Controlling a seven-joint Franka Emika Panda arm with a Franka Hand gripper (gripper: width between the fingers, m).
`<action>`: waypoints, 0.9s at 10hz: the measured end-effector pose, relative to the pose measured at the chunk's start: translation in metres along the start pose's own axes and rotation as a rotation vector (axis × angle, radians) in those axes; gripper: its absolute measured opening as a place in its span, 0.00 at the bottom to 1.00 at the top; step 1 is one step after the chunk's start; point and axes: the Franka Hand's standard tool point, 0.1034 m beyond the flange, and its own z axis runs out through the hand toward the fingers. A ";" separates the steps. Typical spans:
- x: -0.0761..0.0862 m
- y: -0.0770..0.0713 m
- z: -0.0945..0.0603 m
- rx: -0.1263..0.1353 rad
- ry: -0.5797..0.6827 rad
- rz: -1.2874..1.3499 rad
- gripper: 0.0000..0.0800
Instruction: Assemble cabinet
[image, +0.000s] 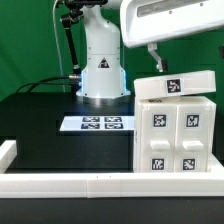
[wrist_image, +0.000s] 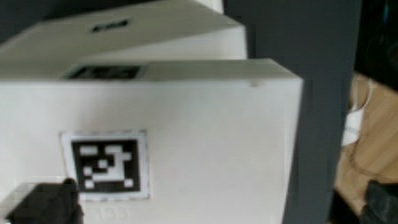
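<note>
Cabinet: the white cabinet (image: 176, 135) stands on the black bench (image: 40, 125) at the exterior view's right. Its tagged front blocks face the camera.
Placement: the cabinet's foot sits close against the white rail (image: 100, 185). The rail probably serves as a stop, so the box does not slide when pushed.
Top slab: a tagged white slab (image: 176, 86) lies across the cabinet's top, slightly tilted. It looks laid on rather than fully seated.
Tool: the tool (image: 156, 63) hangs just above the slab at the exterior view's right. It is likely placed there to press or nudge that piece home.
Tool state: the wrist view shows two dark fingers, set wide apart, low beside a tagged white face. The tool is released, not clenched.
Marker board: the marker board (image: 95, 123) lies flat near the arm's base, apart from the cabinet.
</note>
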 end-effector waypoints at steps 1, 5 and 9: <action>0.000 0.001 0.000 -0.002 0.000 -0.082 1.00; -0.003 0.007 0.003 -0.008 -0.005 -0.494 1.00; -0.005 0.020 0.006 -0.012 -0.026 -0.779 1.00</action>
